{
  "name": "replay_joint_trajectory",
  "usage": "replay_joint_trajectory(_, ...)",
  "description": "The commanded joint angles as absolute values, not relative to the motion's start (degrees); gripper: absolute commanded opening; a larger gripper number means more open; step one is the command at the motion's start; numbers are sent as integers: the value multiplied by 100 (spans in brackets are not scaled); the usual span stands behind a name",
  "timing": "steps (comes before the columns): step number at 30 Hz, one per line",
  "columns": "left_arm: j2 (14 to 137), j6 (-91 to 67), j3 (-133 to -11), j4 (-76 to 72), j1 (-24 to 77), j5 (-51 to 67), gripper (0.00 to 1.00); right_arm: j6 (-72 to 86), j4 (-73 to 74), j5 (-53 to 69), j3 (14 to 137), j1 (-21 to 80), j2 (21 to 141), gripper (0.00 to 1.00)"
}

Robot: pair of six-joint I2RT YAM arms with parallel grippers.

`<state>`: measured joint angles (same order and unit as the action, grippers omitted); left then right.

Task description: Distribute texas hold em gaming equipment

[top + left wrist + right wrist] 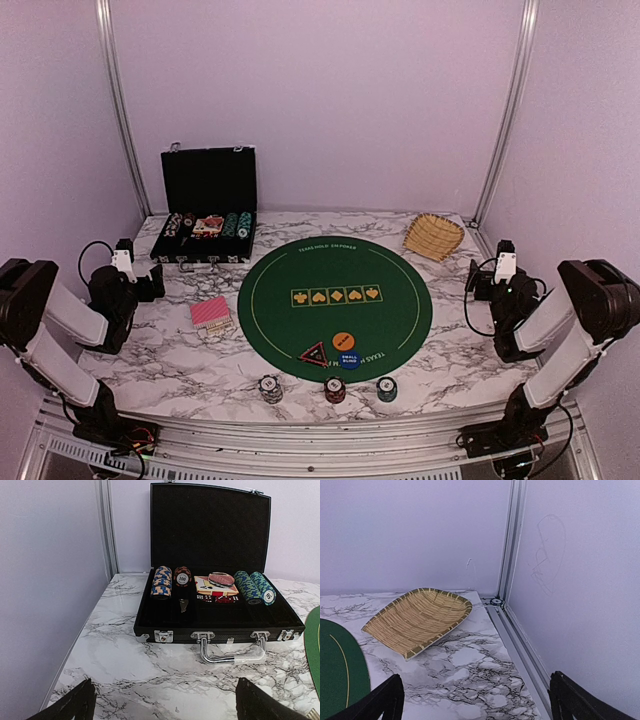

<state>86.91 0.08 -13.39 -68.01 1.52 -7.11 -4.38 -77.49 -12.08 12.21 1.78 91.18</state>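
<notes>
- Left tool (165, 707): jaws apart, empty, left of green mat (335, 305), facing black case (215, 615).
- Right tool (475, 702): jaws apart, empty, right of mat, facing wicker basket (417, 620).
- Orange button (343, 341), blue button (349, 360), triangle marker (313, 353): on mat's near part.
- Black-white chips (270, 388), red chips (335, 389), teal chips (387, 388): stacks on worktop (180, 360), just below mat's near edge.
- Cards (211, 313): just left of mat.

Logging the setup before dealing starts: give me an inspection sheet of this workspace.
Surface: marble table, round green mat in the middle.
Job's things: black-white chip stack, red chip stack and teal chip stack along the near edge; orange button, blue button and triangle marker on the mat; red-backed cards left of it.
Clutter: open black case holding more chips, far left; wicker basket, far right.
Grippers: left gripper and right gripper open, holding nothing.
Cables: black loop by the left wrist, another loop by the right.
Surroundings: lilac walls, metal posts.
</notes>
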Motion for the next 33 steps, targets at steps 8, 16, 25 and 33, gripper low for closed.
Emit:
replay_joint_trajectory(8, 8397, 49, -1800, -6185, 76, -381, 99, 122, -4689, -1631, 2506, 299, 7544, 99)
replay_joint_trajectory(16, 7620, 769, -3498, -2589, 44, -88, 99, 2187, -2703, -683, 3290, 247, 6515, 99)
replay_joint_trajectory(25, 7230, 853, -5073, 781, -365, 776, 99, 1517, -676, 88, 4268, 2246, 6945, 99)
replay_joint_trajectory(33, 7037, 1050, -5863, 2386, -386, 1132, 99, 1366, 598, -735, 5069, 4727, 7867, 88)
